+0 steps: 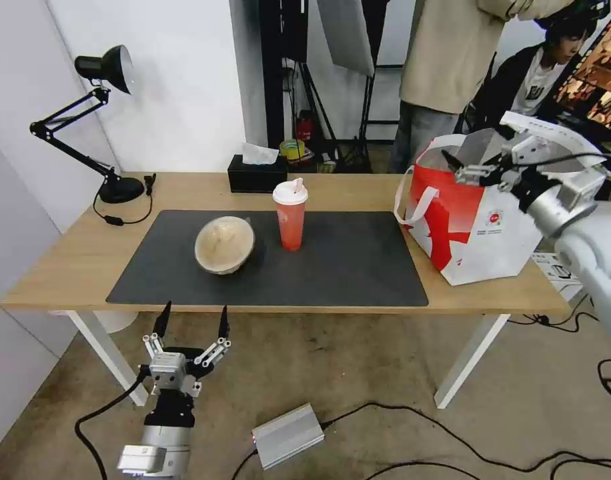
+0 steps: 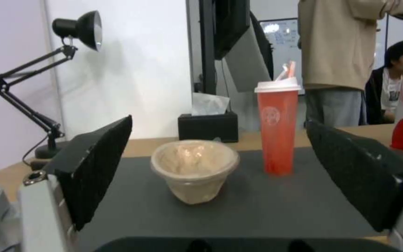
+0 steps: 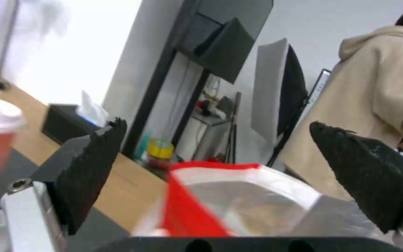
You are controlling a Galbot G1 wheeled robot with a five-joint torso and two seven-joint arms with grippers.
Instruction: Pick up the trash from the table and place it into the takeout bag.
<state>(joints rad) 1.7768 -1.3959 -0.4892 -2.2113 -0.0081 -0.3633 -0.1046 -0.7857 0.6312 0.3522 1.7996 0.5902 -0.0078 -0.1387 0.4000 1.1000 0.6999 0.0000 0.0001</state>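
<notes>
Both of my grippers hold nothing, fingers spread wide. My right gripper (image 1: 475,167) hangs above the open mouth of the large red-and-white insulated takeout bag (image 1: 469,230), which stands on the long light-wood table (image 1: 72,260) at about three o'clock from the mat's middle, just off the mat's right end. In the right wrist view its two black fingers (image 3: 94,168) stand well apart, with the bag's silvery lining (image 3: 243,203) between and beyond them.

My left gripper (image 1: 192,320) waits low, in front of the table's near edge, at about seven o'clock from the mat's middle, fingertips pointing up toward the table. In the left wrist view its black pads (image 2: 96,164) frame two pieces of trash.

On the large dark grey rectangular mat (image 1: 345,267) the tan round bowl (image 1: 224,244) stands upright, its opening facing up. Just beside it, at its three o'clock, the red drink cup with white lid (image 1: 291,215) stands upright, not touching it. At twelve o'clock from the bowl, off the mat near the far edge, sits the black tissue box (image 1: 257,173). At ten o'clock stands the black jointed desk lamp (image 1: 92,120).
</notes>
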